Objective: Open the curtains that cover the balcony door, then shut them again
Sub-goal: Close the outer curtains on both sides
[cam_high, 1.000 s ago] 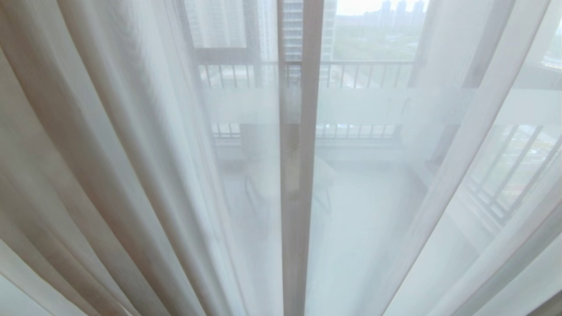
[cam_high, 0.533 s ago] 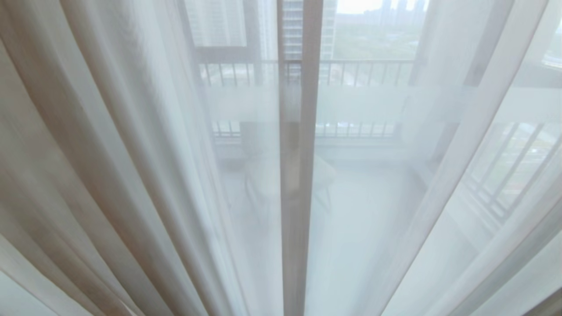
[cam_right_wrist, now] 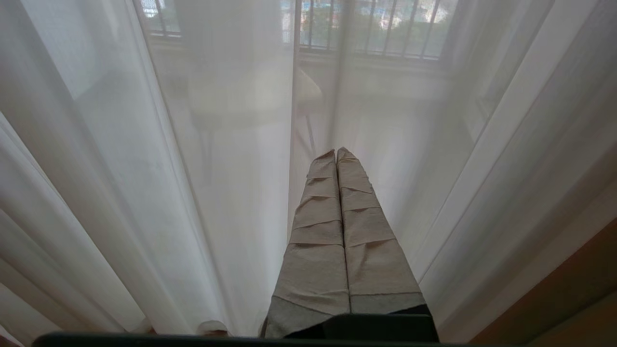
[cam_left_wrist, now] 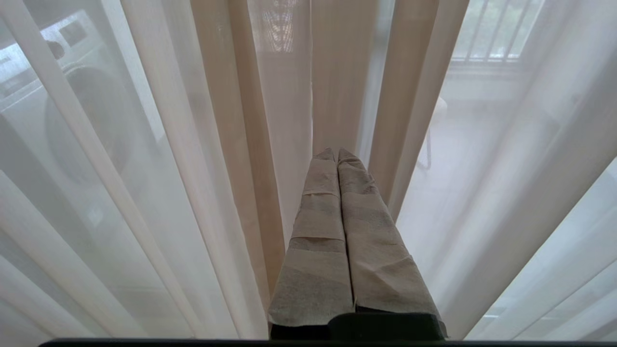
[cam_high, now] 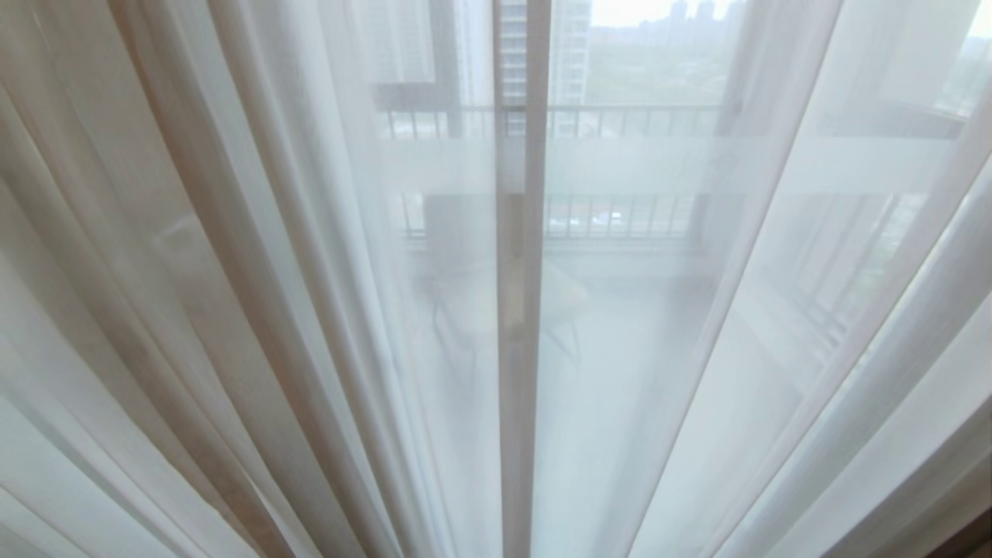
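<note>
Curtains: sheer white panels (cam_high: 659, 349) fill the whole head view, drawn shut, hemmed edges meeting at frame centre; denser beige folds hang at the left.
Balcony door: a frosted band (cam_high: 643, 167) shows faintly through the fabric, upper middle.
Left gripper (cam_left_wrist: 336, 153): taped fingers pressed together, empty, pointing at beige pleats.
Right gripper (cam_right_wrist: 336, 152): fingers pressed together, empty, before the sheers.

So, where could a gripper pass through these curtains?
The likeliest gap is the central seam, where the two hemmed edges of the sheer curtains meet. To its left the folds are crowded. Left gripper and right gripper are shut and hold nothing.
</note>
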Motion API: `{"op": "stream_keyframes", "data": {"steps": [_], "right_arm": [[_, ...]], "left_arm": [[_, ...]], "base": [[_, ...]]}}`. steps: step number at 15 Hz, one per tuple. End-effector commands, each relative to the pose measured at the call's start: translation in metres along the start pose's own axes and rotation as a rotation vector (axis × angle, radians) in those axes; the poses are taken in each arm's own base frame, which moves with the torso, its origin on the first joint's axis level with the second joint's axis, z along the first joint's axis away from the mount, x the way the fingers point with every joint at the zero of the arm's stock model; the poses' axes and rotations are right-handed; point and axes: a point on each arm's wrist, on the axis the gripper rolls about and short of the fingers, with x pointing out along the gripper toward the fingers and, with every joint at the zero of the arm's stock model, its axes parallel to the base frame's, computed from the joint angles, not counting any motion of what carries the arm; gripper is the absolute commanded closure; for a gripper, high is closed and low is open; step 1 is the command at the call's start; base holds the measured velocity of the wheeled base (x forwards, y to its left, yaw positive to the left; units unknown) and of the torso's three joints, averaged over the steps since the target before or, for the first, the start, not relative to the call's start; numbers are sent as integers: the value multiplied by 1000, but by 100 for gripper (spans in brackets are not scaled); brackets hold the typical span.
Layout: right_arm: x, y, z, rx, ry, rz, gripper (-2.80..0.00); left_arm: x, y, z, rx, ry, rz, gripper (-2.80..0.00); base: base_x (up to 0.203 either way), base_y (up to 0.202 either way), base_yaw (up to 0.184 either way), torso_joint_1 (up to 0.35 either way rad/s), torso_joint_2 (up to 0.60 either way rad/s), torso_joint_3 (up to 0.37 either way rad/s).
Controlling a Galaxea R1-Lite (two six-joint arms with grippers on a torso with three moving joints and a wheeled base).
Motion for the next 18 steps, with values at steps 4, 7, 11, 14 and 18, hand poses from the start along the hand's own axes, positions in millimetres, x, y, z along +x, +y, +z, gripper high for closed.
{"op": "stream_keyframes", "data": {"steps": [4,7,11,14,18], "right_arm": [[0,0,0,-1,0,1,0],[0,0,0,-1,0,1,0],[0,0,0,-1,0,1,0],[0,0,0,-1,0,1,0],[0,0,0,-1,0,1,0]], "left_arm": [[0,0,0,0,-1,2,0],[0,0,0,0,0,2,0],[0,0,0,-2,-1,2,0],[0,0,0,-3,-1,2,0],[0,0,0,-4,-1,5,0]], "base": [[0,0,0,7,1,1],[0,0,0,0,0,0],[0,0,0,0,0,0],[1,144,0,7,1,0],[0,194,0,1,3,1]]}}
